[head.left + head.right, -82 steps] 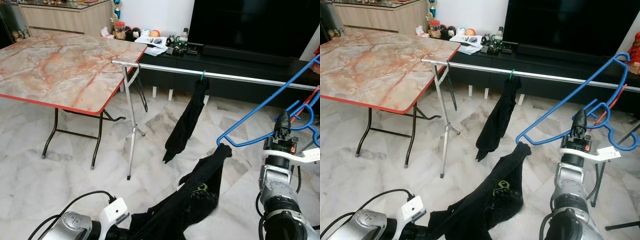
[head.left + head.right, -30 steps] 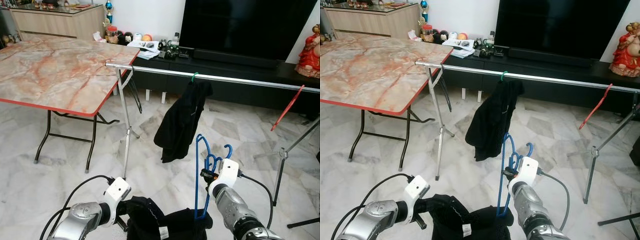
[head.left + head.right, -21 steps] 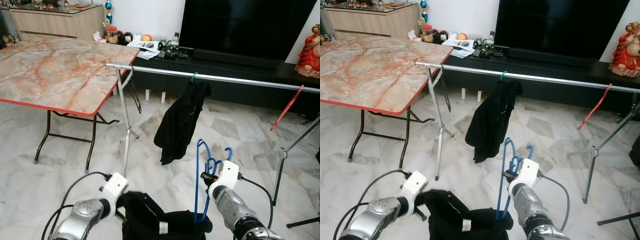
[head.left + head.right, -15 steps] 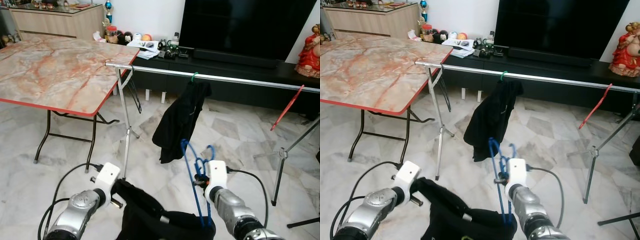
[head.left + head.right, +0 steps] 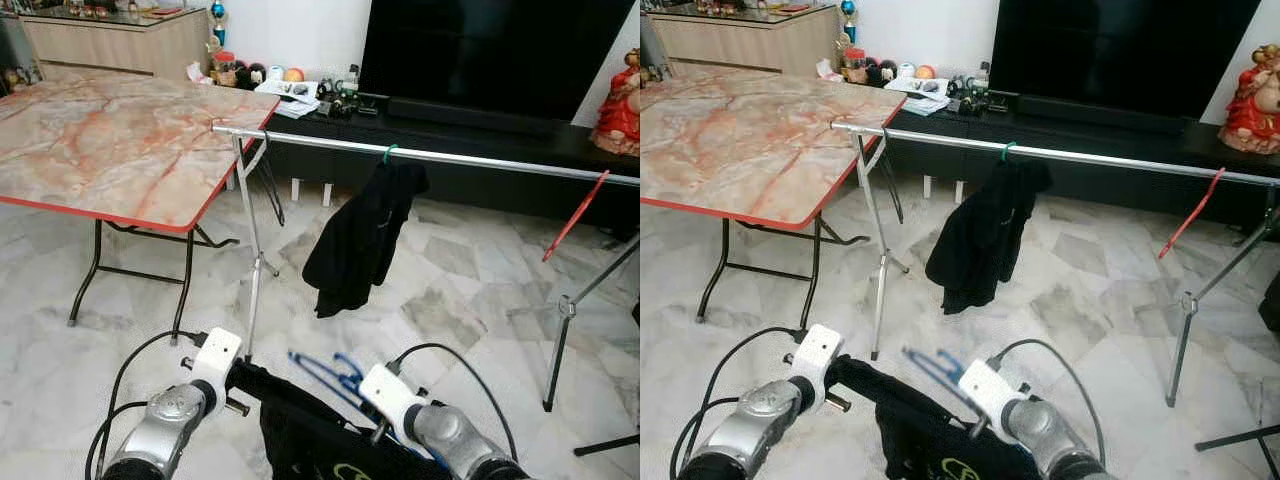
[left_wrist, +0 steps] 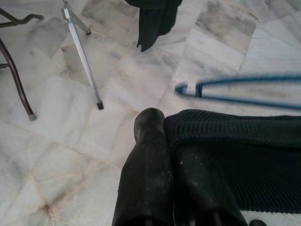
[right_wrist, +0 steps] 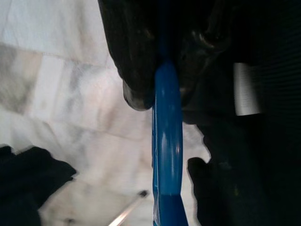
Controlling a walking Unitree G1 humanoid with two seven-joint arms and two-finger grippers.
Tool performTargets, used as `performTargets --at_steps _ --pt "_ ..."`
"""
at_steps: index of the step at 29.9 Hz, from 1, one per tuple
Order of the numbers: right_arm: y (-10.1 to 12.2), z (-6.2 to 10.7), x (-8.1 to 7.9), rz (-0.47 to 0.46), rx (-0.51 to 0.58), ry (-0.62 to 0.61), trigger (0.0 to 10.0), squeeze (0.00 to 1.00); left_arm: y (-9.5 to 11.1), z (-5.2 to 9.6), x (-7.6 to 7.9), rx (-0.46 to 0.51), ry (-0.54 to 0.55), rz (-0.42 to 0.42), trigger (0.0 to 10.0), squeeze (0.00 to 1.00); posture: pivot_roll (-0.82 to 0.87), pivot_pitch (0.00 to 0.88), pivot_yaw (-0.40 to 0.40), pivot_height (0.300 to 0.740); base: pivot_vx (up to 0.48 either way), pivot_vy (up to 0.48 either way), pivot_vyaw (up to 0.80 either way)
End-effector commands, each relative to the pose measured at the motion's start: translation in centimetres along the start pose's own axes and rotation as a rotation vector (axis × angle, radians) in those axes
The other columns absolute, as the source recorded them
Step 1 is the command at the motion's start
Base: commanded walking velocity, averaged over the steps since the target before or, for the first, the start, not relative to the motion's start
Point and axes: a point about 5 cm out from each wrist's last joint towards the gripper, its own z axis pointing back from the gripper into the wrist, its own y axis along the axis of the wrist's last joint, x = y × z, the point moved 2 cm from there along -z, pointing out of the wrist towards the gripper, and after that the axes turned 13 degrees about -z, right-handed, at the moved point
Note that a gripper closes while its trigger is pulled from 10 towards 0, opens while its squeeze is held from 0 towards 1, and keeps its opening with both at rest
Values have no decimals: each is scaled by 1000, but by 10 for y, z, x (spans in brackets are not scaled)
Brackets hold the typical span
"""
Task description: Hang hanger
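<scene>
Blue hanger [image 5: 330, 368], previously upright, now held low; right gripper [image 7: 157, 96] fingers clamp it, left gripper [image 6: 171, 141] fingers pinch black garment [image 6: 244, 160]; dressing continues.

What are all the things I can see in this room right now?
Blue hanger: one, low between the two grippers, blurred.
Black garment: one, held low in front.
Rail: one, silver, across the room on stands.
Hung garment: one, black, on a green hook on the rail.
Red hanger: one, at the rail's right end.
Table: one, marbled top, left.
Television: one, black, back wall.
Left gripper: shut on the black garment.
Right gripper: shut on the blue hanger.
</scene>
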Motion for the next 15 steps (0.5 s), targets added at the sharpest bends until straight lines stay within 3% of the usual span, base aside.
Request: performTargets --at_steps 1,3,4,5,7,9,11,12,13,15 --pt "-31 9 11 -8 -108 -19 10000 0 7 3 -25 9 110 -26 10000 0 156 0 -78 740 0 0 0" --pt "-22 7 8 -108 -53 -5 10000 0 6 2 -24 6 101 -26 10000 0 156 0 -78 740 0 0 0" --pt "-22 7 8 -108 -53 -5 10000 0 6 2 -24 6 101 -26 10000 0 156 0 -78 740 0 0 0" --pt "-4 4 8 -334 57 13 10000 0 3 1 -20 -5 82 -30 10000 0 156 0 -78 740 0 0 0" --pt "7 4 11 -481 132 15 10000 0 1 0 -17 -15 64 -33 10000 0 158 0 -79 740 0 0 0" --pt "12 5 15 -529 160 -1 10000 0 0 0 -15 -20 51 -36 10000 0 158 0 -80 740 0 0 0" --pt "20 8 27 -644 221 -65 10000 0 -3 0 -9 -33 18 -49 10000 0 159 0 -81 740 0 0 0" --pt "20 8 27 -644 221 -65 10000 0 -3 0 -9 -33 18 -49 10000 0 159 0 -81 740 0 0 0" --pt "25 10 34 -733 262 -93 10000 0 -7 0 -6 -49 6 -55 10000 0 159 0 -81 740 0 0 0" --pt "27 11 38 -773 278 -101 10000 0 -11 1 -4 -63 6 -52 10000 0 158 0 -85 740 0 0 0"
